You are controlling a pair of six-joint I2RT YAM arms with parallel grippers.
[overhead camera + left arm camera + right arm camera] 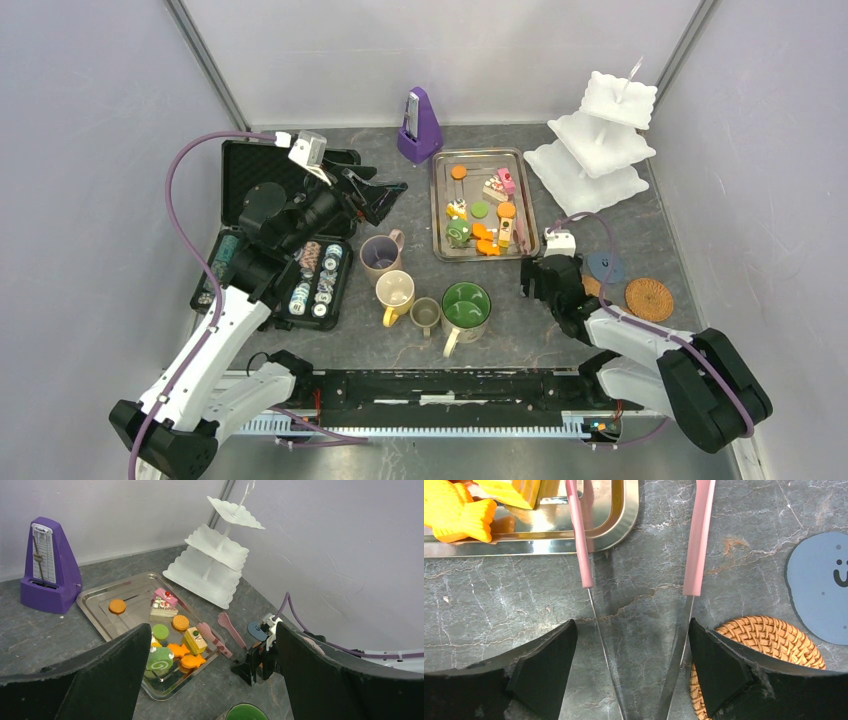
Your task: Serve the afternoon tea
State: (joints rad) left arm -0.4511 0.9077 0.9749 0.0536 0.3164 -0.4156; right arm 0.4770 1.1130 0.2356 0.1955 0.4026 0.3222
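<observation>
Released right end effector [631, 647] straddling pink tongs [696, 540] on bench, untouched, long axis 6–12 o'clock; toy pastries [461, 515] in tray [621, 527] at 11 o'clock; nearer side: right

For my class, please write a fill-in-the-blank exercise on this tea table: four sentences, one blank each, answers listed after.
1. The toy pastries lie on a metal ____.
2. The white stand has ____ tiers, all bare.
3. The largest mug is ____ inside.
4. The right claw stands open with pink ____ between its fingers.
Answers: tray; three; green; tongs.
</observation>
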